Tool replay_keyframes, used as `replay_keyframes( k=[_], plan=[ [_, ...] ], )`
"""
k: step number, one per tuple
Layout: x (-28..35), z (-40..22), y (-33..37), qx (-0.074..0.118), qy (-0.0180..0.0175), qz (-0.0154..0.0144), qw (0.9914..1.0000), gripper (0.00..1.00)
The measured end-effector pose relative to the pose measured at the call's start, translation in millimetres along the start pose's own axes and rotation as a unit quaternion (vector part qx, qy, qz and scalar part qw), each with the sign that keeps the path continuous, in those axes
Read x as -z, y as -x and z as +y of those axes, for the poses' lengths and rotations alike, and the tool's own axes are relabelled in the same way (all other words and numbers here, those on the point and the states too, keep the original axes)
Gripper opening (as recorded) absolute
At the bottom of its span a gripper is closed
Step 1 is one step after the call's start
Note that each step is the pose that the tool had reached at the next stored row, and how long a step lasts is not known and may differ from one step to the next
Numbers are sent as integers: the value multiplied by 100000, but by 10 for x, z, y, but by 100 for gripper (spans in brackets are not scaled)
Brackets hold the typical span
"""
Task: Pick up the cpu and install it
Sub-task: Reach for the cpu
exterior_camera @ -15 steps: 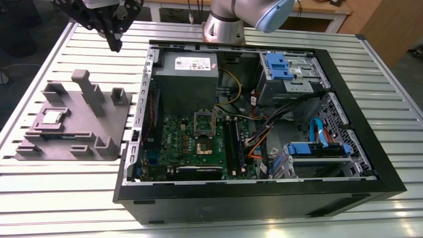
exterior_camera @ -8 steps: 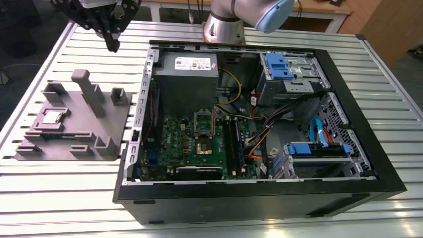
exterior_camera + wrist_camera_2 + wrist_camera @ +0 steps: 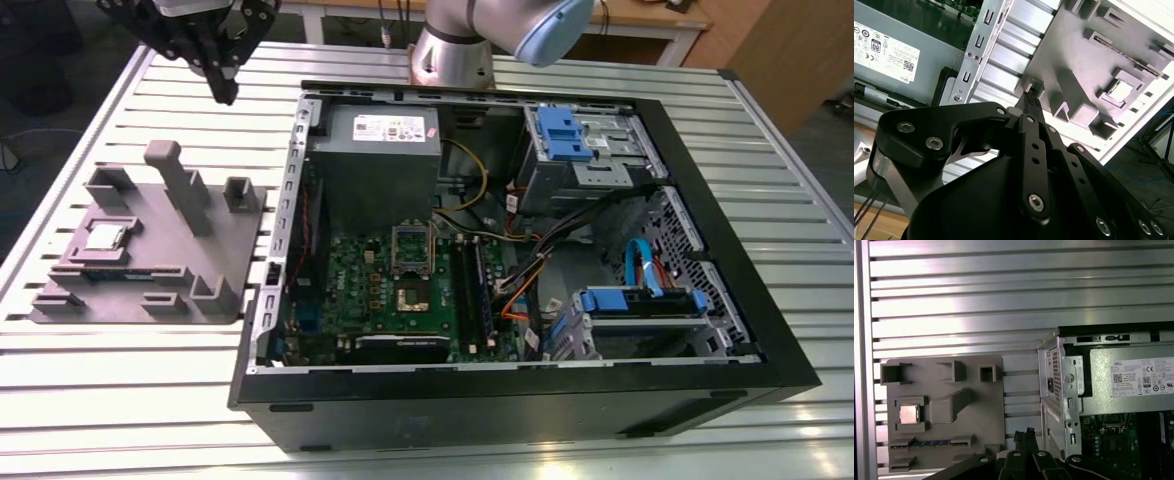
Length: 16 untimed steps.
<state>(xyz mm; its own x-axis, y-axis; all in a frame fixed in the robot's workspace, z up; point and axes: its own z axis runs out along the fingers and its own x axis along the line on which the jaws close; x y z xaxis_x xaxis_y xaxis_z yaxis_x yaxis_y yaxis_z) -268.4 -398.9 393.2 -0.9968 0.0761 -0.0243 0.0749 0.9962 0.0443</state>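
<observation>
The jaws are pressed shut and hold nothing; they hang in the air over the tabletop [image 3: 134, 400], and in the first wrist view their tips sit over the gap between the grey block [image 3: 989, 410] and the open computer box [image 3: 1064, 390]. The cpu [image 3: 104, 237] lies flat in a square nest on the grey block, well apart from the jaws and lower than them; nothing touches it. The green board [image 3: 360, 270] lies inside the computer box, on the other side of the jaws from the cpu.
</observation>
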Motion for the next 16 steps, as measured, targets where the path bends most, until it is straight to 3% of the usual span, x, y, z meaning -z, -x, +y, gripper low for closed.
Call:
replay_keyframes(
  k=[16],
  plan=[
    [0, -4, -54, -9, -3, 32, 100000, 10]
  ],
)
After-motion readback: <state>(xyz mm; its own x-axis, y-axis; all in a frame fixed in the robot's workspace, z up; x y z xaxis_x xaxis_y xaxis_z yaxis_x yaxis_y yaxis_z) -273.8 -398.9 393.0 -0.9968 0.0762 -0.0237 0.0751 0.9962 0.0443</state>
